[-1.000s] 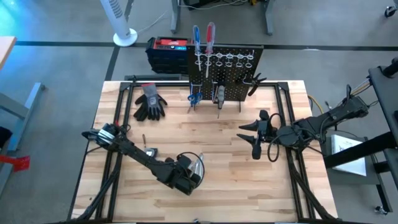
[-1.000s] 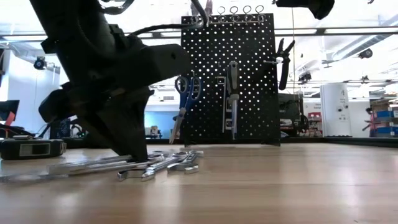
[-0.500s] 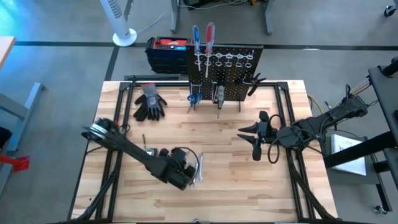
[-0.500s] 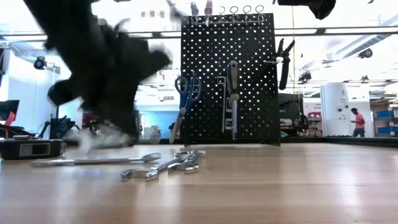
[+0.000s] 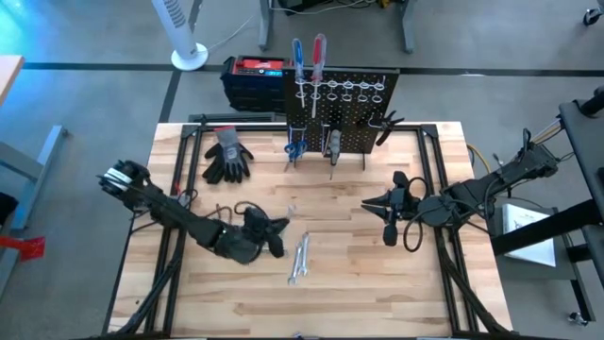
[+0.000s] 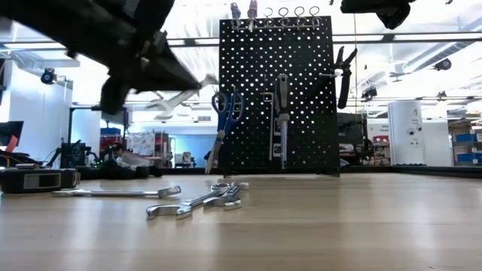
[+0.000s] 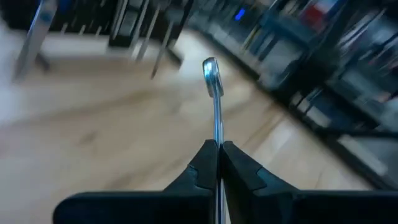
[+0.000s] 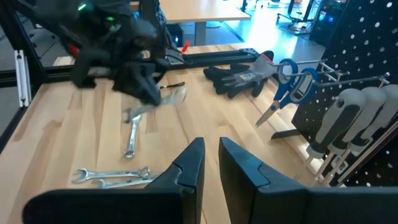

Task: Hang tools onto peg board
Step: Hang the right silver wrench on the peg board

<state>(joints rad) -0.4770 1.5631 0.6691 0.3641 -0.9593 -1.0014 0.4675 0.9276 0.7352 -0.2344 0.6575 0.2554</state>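
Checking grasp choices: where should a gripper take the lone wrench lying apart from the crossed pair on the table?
Grip the lone wrench at mid-shank, coming straight down from above with the fingers across its narrow width. It lies flat on the table, so no side leaves room underneath, and both ends widen into heads. The left gripper is shut on another wrench by its shank the same way.

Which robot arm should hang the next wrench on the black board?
The left one, probably. The left gripper is already shut on a wrench, lifted off the table. The right gripper holds nothing, fingers parted, though it hangs nearer the peg board.
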